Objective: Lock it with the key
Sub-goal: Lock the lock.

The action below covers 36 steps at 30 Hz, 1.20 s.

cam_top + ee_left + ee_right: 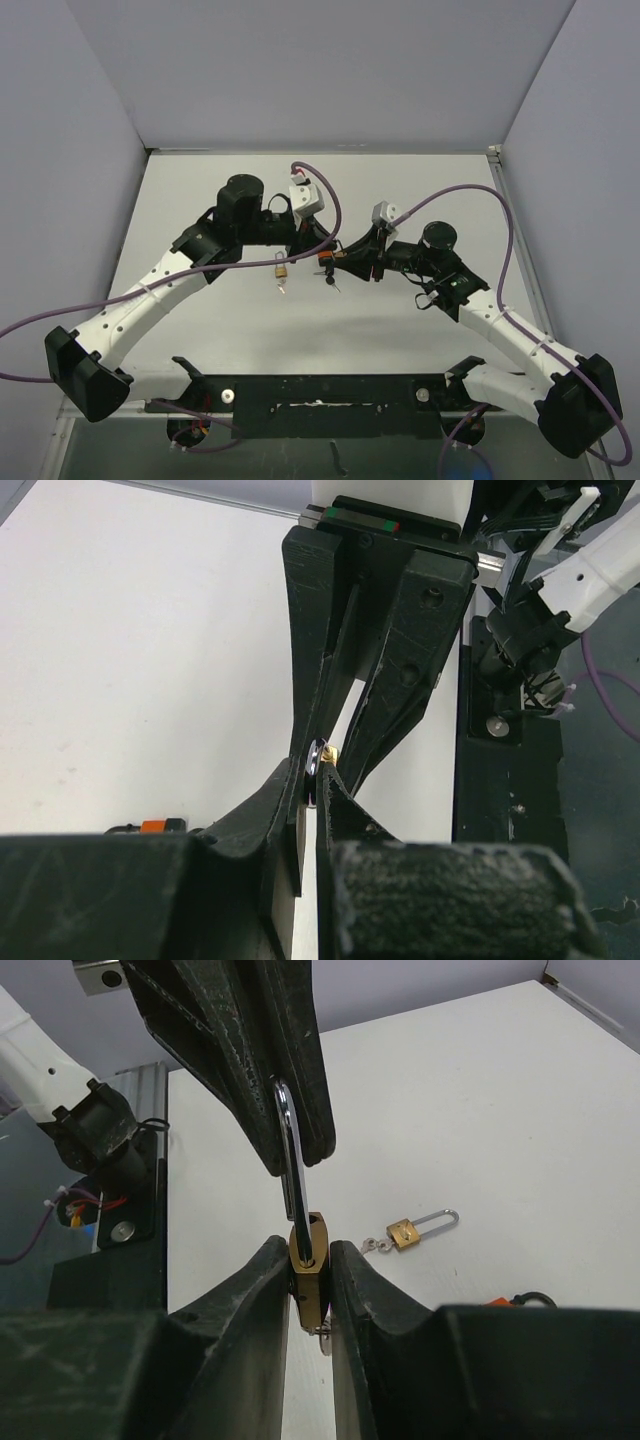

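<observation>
A brass padlock (pixel 308 1260) is clamped by its body between my right gripper's (pixel 308 1250) fingers. Its silver shackle (pixel 288 1155) rises into my left gripper's fingers (pixel 300 1080), which are shut on it. In the left wrist view my left gripper (pixel 318 775) pinches the shackle (pixel 316 760), with a bit of brass (pixel 331 751) just past it. A key (pixel 322 1338) hangs under the held lock. In the top view both grippers, left (pixel 310 243) and right (pixel 340 258), meet above the table's middle.
A second small brass padlock (pixel 403 1232) with a key (pixel 375 1247) in it lies on the white table (pixel 480 1110); it also shows in the top view (pixel 282 270). An orange part (pixel 505 1300) sits near the right gripper. The black base rail (pixel 320 390) runs along the near edge.
</observation>
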Available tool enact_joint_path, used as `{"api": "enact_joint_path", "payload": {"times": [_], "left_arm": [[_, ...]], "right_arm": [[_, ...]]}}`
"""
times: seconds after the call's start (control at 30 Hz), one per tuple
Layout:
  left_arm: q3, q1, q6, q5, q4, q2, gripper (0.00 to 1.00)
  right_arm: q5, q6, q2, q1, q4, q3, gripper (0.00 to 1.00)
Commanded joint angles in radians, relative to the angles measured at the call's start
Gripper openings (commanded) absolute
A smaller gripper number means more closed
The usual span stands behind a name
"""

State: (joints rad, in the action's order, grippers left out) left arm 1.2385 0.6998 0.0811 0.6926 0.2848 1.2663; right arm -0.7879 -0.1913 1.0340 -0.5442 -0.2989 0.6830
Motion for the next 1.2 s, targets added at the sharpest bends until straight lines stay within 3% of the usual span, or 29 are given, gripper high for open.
{"api": "enact_joint_path", "payload": {"times": [0.0, 0.43, 0.67, 0.87, 1.17], "left_arm": [[-0.005, 0.006, 0.018, -0.02, -0.082, -0.04, 0.0], [-0.043, 0.006, 0.022, -0.009, -0.093, -0.058, 0.0], [-0.053, 0.006, 0.009, 0.004, -0.094, -0.068, 0.0], [-0.071, 0.006, -0.02, 0.064, -0.107, -0.06, 0.0], [-0.064, 0.013, -0.031, 0.17, -0.074, -0.029, 0.0]], "right_arm": [[-0.092, -0.022, -0.036, -0.014, -0.097, 0.034, 0.0], [-0.191, -0.086, -0.057, -0.013, -0.201, 0.045, 0.0], [-0.172, -0.074, -0.078, -0.013, -0.196, 0.052, 0.0], [-0.112, -0.031, -0.083, -0.014, -0.199, 0.067, 0.0], [-0.159, -0.02, -0.024, -0.014, -0.231, 0.165, 0.0]]}}
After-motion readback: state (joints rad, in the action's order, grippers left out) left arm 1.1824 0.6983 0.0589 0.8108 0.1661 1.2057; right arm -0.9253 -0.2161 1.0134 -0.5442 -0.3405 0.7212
